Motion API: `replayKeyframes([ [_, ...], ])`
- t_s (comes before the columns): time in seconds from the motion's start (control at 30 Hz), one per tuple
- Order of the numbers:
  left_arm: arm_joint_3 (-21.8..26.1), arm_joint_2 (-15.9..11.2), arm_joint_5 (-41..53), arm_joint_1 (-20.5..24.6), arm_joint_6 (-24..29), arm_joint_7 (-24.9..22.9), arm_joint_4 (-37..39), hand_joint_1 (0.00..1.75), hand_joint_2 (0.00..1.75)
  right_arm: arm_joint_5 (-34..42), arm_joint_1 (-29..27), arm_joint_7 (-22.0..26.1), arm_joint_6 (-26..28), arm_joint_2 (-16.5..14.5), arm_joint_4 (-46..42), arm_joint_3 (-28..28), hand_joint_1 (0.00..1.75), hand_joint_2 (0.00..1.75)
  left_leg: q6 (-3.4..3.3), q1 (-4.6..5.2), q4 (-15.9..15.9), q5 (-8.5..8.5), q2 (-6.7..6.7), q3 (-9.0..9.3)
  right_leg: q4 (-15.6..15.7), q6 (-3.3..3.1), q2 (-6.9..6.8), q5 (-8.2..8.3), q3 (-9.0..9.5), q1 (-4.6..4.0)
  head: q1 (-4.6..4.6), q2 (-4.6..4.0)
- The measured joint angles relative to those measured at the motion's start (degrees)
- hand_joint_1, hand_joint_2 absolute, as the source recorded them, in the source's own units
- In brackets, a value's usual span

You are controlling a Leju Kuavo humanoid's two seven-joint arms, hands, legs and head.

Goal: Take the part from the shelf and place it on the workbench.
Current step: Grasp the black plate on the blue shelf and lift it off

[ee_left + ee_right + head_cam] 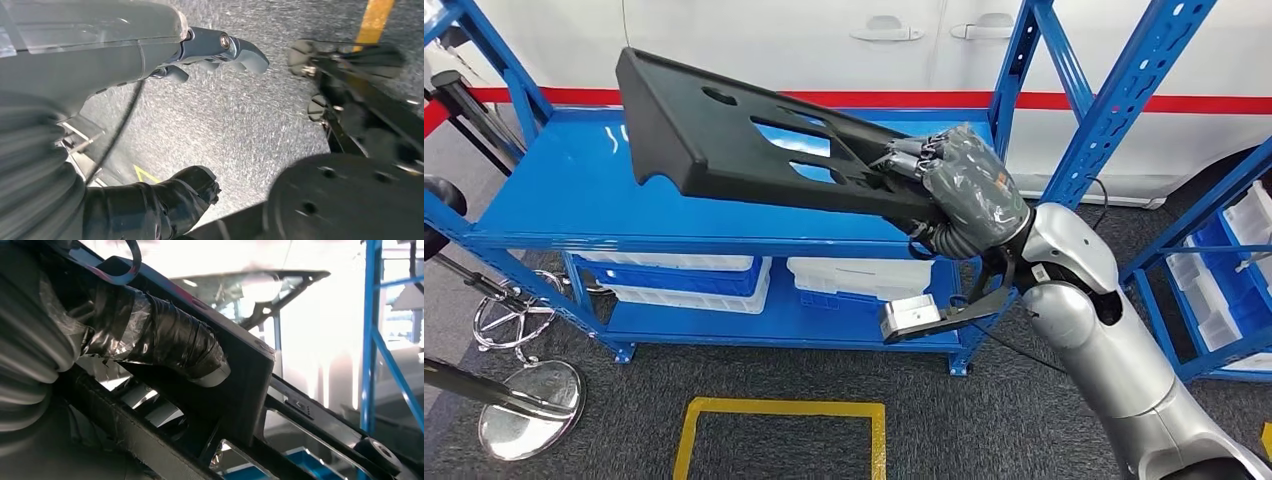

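Blue shelf (574, 190) stands ahead of you; your right hand (944, 170) grips the black part (724, 135), lifted above it for carrying. Left hand (200, 50) hangs spread, holding nothing.

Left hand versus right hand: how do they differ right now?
The right hand grips the black part, raised above the blue shelf; the left hand holds nothing, its fingers apart. The right hand is up at shelf level; the left wrist view looks down at grey carpet. Both have grey ribbed covers.
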State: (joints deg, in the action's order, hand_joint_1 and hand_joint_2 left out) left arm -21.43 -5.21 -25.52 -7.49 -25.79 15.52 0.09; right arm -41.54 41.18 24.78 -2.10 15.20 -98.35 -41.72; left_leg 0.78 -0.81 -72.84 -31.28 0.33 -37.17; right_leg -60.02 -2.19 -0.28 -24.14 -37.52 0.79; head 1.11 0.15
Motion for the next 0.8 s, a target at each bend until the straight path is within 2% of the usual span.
replayKeyframes([
  [0.03, 0.05, -0.06, 0.03, 0.04, -0.04, 0.01, -0.01, 0.00, 1.75, 0.02, 0.26, -0.36, 0.02, 0.14, 0.19, -0.12, 1.75, 1.75, -0.33, 0.07, 3.44, 1.07, -0.07, 3.04, -0.14, 0.13, 0.01, 0.56, -0.69, -0.02, 0.01, 0.00],
  [0.1, 0.15, -0.25, 0.16, 0.10, -0.11, 0.01, -0.01, 0.00, 1.75, 0.14, 0.99, -0.96, 0.05, 0.37, 0.81, -0.14, 1.75, 1.75, -0.94, 0.40, 11.70, 0.70, -0.25, 9.13, -0.29, 0.62, 0.09, 1.68, -1.60, -0.13, -0.02, 0.00],
  [0.13, 0.19, -0.33, 0.23, 0.14, -0.15, 0.01, -0.01, 0.00, 1.75, 0.26, 1.32, -1.11, 0.06, 0.49, 1.22, -0.11, 1.75, 1.75, -1.17, 0.59, 14.47, 0.10, -0.33, 10.84, -0.17, 0.94, 0.13, 2.31, -1.76, -0.12, -0.01, 0.00],
  [0.17, 0.22, -0.39, 0.29, 0.15, -0.20, 0.01, 0.00, 0.00, 1.75, 0.41, 1.54, -1.21, 0.06, 0.60, 1.62, -0.09, 1.75, 1.75, -1.29, 0.78, 15.90, -0.15, -0.33, 11.44, 0.08, 1.29, 0.17, 2.98, -1.83, -0.12, 0.02, 0.00],
  [0.2, 0.26, -0.43, 0.30, 0.14, -0.24, 0.01, 0.00, 0.00, 1.75, 0.54, 1.67, -1.25, 0.05, 0.75, 2.03, -0.07, 1.75, 1.75, -1.50, 0.70, 16.20, 0.29, -0.22, 11.15, 0.35, 1.66, 0.21, 3.53, -1.90, -0.14, 0.03, 0.00],
  [0.23, 0.32, -0.44, 0.31, 0.11, -0.28, 0.01, 0.00, 0.00, 1.75, 0.68, 1.76, -1.26, 0.03, 0.98, 2.54, -0.05, 1.75, 1.75, -1.79, 0.60, 16.41, 1.00, 0.06, 10.68, 0.23, 1.99, 0.28, 3.27, -2.12, -0.10, 0.05, 0.00],
  [0.27, 0.40, -0.46, 0.33, 0.09, -0.31, -0.01, 0.00, 0.00, 1.75, 0.78, 1.87, -1.26, 0.02, 1.18, 3.05, -0.03, 1.75, 1.75, -2.17, 0.45, 16.57, 1.70, 0.41, 10.14, -0.59, 2.28, 0.33, 1.94, -2.55, -0.09, 0.03, 0.00],
  [0.3, 0.47, -0.46, 0.37, 0.07, -0.32, -0.03, 0.00, 0.00, 1.75, 0.87, 2.03, -1.25, 0.00, 1.38, 3.58, 0.00, 1.75, 1.75, -2.61, 0.31, 16.71, 2.47, 0.83, 9.47, -2.47, 2.53, 0.35, -0.54, -3.20, -0.08, 0.01, 0.00],
  [0.37, 0.57, -0.45, 0.44, 0.07, -0.33, -0.07, 0.00, 0.00, 1.75, 0.99, 2.37, -1.25, -0.02, 1.57, 4.45, 0.06, 1.75, 1.75, -3.27, 0.39, 16.47, 3.73, 1.60, 7.80, -8.94, 2.90, 0.32, -6.82, -4.62, 0.05, -0.03, 0.00],
  [0.4, 0.60, -0.45, 0.48, 0.07, -0.33, -0.07, 0.00, 0.00, 1.75, 1.02, 2.47, -1.25, -0.02, 1.61, 4.80, 0.09, 1.75, 1.75, -3.42, 0.44, 16.27, 4.35, 1.97, 6.85, -12.46, 3.08, 0.31, -8.70, -5.08, 0.09, -0.03, 0.00],
  [0.43, 0.63, -0.45, 0.50, 0.08, -0.33, -0.08, 0.00, 0.00, 1.75, 1.03, 2.50, -1.26, -0.02, 1.64, 5.15, 0.12, 1.75, 1.75, -3.43, 0.49, 16.01, 4.96, 2.36, 5.82, -15.09, 3.24, 0.31, -8.99, -5.09, 0.15, -0.04, 0.00],
  [0.47, 0.66, -0.45, 0.56, 0.10, -0.33, -0.10, 0.00, 0.00, 1.75, 1.03, 2.50, -1.27, -0.02, 1.67, 5.50, 0.15, 1.75, 1.75, -3.35, 0.51, 15.68, 5.52, 2.77, 4.73, -16.35, 3.37, 0.28, -7.82, -4.49, 0.24, -0.04, 0.00],
  [0.5, 0.69, -0.45, 0.64, 0.12, -0.33, -0.14, 0.00, 0.00, 1.75, 1.02, 2.49, -1.29, -0.02, 1.67, 5.78, 0.21, 1.75, 1.75, -3.22, 0.51, 15.25, 5.99, 3.17, 3.66, -15.91, 3.47, 0.16, -5.82, -3.12, 0.37, -0.04, 0.00],
  [0.53, 0.74, -0.45, 0.73, 0.16, -0.33, -0.18, -0.01, 0.00, 1.75, 0.98, 2.50, -1.34, -0.02, 1.67, 6.05, 0.31, 1.75, 1.75, -3.06, 0.52, 14.70, 6.34, 3.54, 2.69, -13.62, 3.52, -0.36, -4.09, -0.75, 0.49, -0.03, -0.01],
  [0.57, 0.81, -0.46, 0.81, 0.19, -0.33, -0.21, -0.01, 0.00, 1.75, 0.93, 2.54, -1.39, -0.01, 1.67, 6.27, 0.46, 1.75, 1.75, -2.87, 0.62, 14.09, 6.57, 3.88, 1.87, -9.98, 3.55, -1.48, -3.74, 2.22, 0.48, -0.04, -0.01],
  [0.6, 0.87, -0.45, 0.87, 0.20, -0.34, -0.22, -0.01, 0.00, 1.75, 0.86, 2.62, -1.45, -0.01, 1.63, 6.45, 0.63, 1.75, 1.75, -2.64, 0.73, 13.55, 6.76, 4.19, 1.31, -6.02, 3.37, -2.54, -4.43, 5.08, 0.32, -0.03, -0.01],
  [0.63, 0.93, -0.45, 0.93, 0.21, -0.37, -0.24, -0.01, 0.00, 1.75, 0.80, 2.80, -1.49, 0.00, 1.59, 6.65, 0.78, 1.75, 1.75, -2.33, 0.85, 13.15, 7.02, 4.56, 0.94, -2.79, 3.09, -3.42, -5.56, 7.09, 0.12, -0.02, -0.01],
  [0.67, 0.97, -0.46, 1.04, 0.21, -0.41, -0.24, -0.01, 0.00, 1.75, 0.74, 3.04, -1.51, 0.00, 1.55, 6.85, 0.87, 1.75, 1.75, -2.04, 0.95, 13.01, 7.39, 4.98, 0.70, -0.87, 2.72, -3.77, -6.53, 7.97, -0.11, -0.02, 0.00],
  [0.73, 0.98, -0.52, 1.40, 0.26, -0.58, -0.31, 0.00, 0.00, 1.75, 0.64, 3.48, -1.57, -0.07, 1.46, 7.43, 0.91, 1.75, 1.75, -1.33, 0.86, 13.00, 8.03, 5.63, 0.32, 0.03, 1.72, -2.95, -6.04, 7.33, -0.15, -0.02, 0.00],
  [0.77, 0.98, -0.58, 1.64, 0.30, -0.69, -0.36, 0.00, 0.00, 1.75, 0.60, 3.68, -1.62, -0.17, 1.32, 7.85, 0.92, 1.75, 1.75, -0.95, 0.74, 12.58, 7.32, 5.08, -0.08, 0.16, 1.24, -2.51, -5.37, 6.80, -0.09, -0.01, 0.00],
  [0.8, 0.97, -0.64, 1.89, 0.32, -0.85, -0.40, 0.00, 0.00, 1.75, 0.57, 3.91, -1.69, -0.33, 1.13, 8.42, 0.92, 1.75, 1.75, -0.60, 0.60, 11.19, 5.48, 3.97, -0.64, 0.30, 0.76, -2.09, -4.64, 6.11, -0.02, 0.00, 0.00],
])
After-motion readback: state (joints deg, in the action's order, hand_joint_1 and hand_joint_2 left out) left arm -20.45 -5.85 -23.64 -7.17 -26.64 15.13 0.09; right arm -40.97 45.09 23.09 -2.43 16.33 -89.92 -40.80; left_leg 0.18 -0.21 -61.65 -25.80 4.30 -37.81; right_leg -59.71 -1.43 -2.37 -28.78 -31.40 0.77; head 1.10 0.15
